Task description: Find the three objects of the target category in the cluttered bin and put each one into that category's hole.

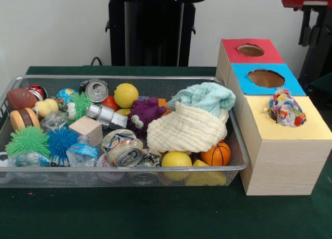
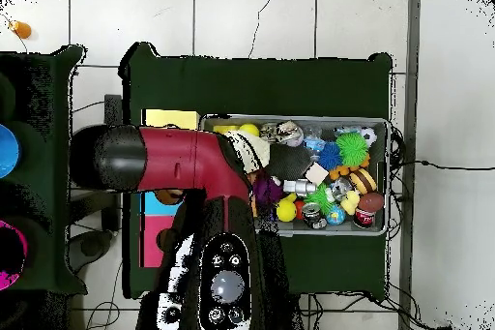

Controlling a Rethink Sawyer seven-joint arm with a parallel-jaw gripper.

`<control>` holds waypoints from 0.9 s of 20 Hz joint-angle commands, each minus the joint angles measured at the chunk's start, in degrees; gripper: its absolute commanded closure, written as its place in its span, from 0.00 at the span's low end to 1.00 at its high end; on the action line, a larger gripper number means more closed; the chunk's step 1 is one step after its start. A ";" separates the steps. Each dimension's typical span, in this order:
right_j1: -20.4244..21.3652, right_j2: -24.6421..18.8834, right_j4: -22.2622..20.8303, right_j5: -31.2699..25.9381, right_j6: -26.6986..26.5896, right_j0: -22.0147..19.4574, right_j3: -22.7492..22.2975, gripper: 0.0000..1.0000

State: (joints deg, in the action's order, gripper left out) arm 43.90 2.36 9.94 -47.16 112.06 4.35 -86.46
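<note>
Bin (image 1: 124,79): centre-left, cluttered (balls, cans).
Yellow hole (image 1: 272,110): right; patterned cloth (image 1: 285,107) stuffed in.
Tool: not seen, state can't tell.

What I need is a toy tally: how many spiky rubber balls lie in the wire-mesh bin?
3. Front view: a green spiky ball and a blue spiky ball side by side, near left; second green ball behind them. Others may be buried.

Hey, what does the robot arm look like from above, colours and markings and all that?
In the overhead view the arm is a thick rounded tube with a dark red shell and a black and grey band at its left end. A black panel with a grey round knob and small pale buttons sits on it. The gripper is not visible.
</note>
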 commanded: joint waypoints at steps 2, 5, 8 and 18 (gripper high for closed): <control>-4.92 -4.44 0.11 3.42 4.55 -2.19 -6.16 1.00; -6.16 -3.84 -1.32 5.01 4.34 -1.86 -6.02 1.00; -6.79 -3.41 -1.87 6.30 4.51 -1.69 -6.17 1.00; -9.29 -4.09 -1.57 9.66 4.39 -2.00 -5.74 1.00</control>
State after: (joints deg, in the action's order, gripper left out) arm 38.07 2.15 9.57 -40.34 112.06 4.35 -87.15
